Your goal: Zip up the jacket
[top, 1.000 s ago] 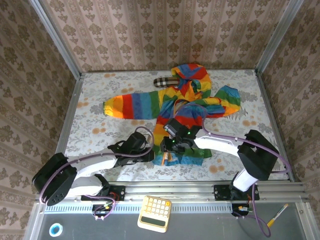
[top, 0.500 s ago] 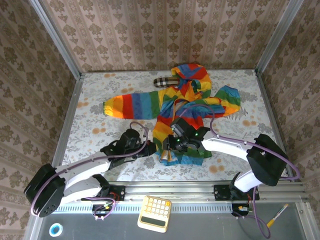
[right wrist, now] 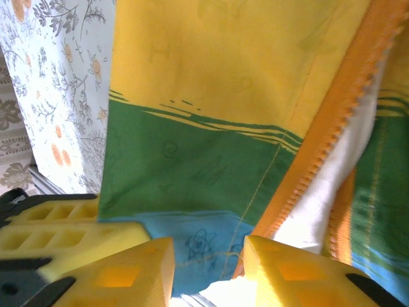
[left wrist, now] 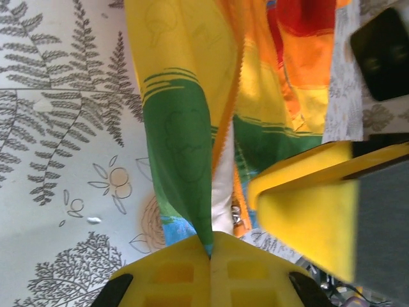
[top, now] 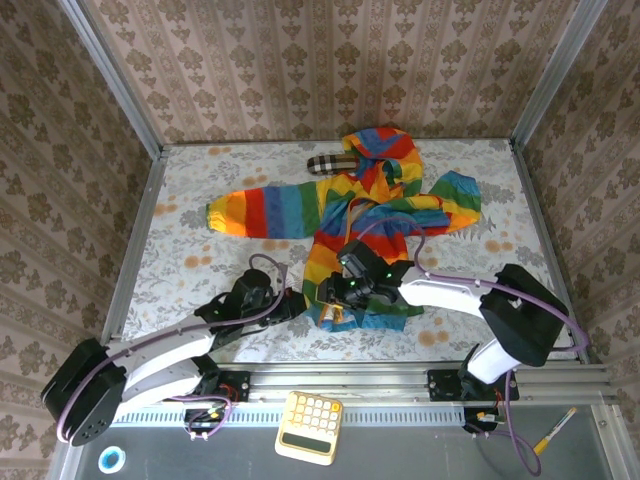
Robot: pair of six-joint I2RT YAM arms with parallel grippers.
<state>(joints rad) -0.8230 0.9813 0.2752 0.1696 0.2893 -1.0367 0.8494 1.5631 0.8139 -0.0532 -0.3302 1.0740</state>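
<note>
Working the opening step: bringing the zipper's two halves together at the hem, with no pulling-up begun yet. Viewing the jacket (top: 370, 215) spread on the counter (top: 190, 270), hood at the far end, hem at the near end, front unfastened.

Starting at the jacket's left side: reaching in with the left gripper (top: 291, 304) at the near hem, and pressing the left fingers (left wrist: 172, 272) together on the blue-and-green edge of one front panel.

Moving rightward along the hem: tracing the orange zipper (left wrist: 225, 134) up that panel's edge, teeth unmeshed, white lining beside it. Catching a small metallic glint low on the tape, possibly the slider (left wrist: 238, 217), though too blurred to be sure.

Further right on the same hem: hovering with the right gripper (right wrist: 208, 259) just beside the left one. Holding the right fingers (right wrist: 287, 275) apart, straddling the blue corner of the hem next to the zipper tape and clamping nothing.

Judging the next move: closing the right fingers on the zipper's bottom end after releasing the pinched panel, then seating pin into slider before drawing up toward the hood. Calling for fine alignment amid loose folds crowding the tape.
</note>
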